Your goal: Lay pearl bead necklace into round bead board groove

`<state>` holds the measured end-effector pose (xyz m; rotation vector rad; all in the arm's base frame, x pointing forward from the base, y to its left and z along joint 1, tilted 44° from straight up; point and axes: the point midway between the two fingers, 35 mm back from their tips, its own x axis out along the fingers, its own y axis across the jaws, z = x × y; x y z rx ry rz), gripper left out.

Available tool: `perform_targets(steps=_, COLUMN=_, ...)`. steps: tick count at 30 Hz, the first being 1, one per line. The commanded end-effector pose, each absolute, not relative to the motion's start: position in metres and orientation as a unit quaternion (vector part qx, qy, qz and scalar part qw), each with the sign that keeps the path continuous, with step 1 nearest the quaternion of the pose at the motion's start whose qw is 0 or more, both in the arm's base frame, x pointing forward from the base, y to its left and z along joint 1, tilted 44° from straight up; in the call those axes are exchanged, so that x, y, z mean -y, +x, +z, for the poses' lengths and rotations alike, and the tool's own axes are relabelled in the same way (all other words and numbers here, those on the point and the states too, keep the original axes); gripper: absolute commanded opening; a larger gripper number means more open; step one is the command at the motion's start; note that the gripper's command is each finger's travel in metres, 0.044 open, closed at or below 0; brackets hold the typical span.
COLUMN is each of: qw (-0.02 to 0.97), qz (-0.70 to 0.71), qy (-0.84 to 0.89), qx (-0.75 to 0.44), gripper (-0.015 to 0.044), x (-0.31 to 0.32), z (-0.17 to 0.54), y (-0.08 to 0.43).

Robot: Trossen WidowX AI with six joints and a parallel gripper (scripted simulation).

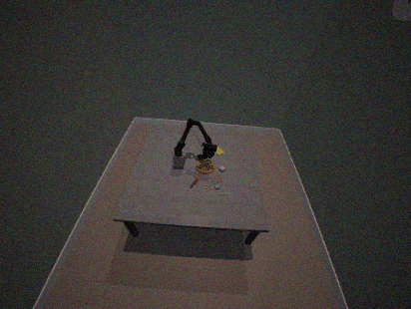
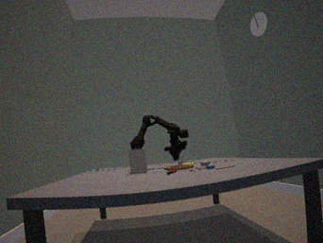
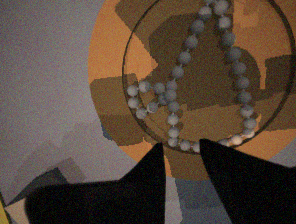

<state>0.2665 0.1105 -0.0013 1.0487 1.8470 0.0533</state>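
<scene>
The round orange bead board (image 1: 205,171) (image 3: 107,55) lies on the table, with a thin dark circular groove (image 3: 123,65). The pearl necklace (image 3: 184,58) lies on it. In the wrist view, two strands run down from the top, left and right. The right strand meets the groove at lower right, and beads follow the bottom arc. The left strand crosses the inside, with a small bunched loop touching the groove's left side. My gripper (image 1: 202,157) (image 2: 176,159) (image 3: 181,147) is partly open at the bottom arc, fingertips apart, with beads showing beyond the gap. The necklace's top end is cut off.
In the top view, a red-handled tool (image 1: 195,182) lies in front of the board. A small white object (image 1: 222,168) is to its right, a blue one (image 1: 216,186) in front at right, and a yellow piece (image 1: 219,150) behind at right. The grey arm base (image 2: 138,161) stands left.
</scene>
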Motion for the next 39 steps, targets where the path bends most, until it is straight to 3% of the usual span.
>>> perform_targets(steps=1, qw=0.477, qz=0.004, qy=0.445, qx=-0.758, gripper=0.012, x=-0.111, z=0.002, y=0.264)
perform_targets(steps=36, qw=0.476, qz=0.005, qy=0.445, qx=-0.758, gripper=0.012, x=-0.139, z=-0.026, y=0.258)
perform_targets(steps=39, qw=0.481, qz=0.009, qy=0.443, qx=-0.757, gripper=0.0041, x=-0.138, z=-0.024, y=0.26)
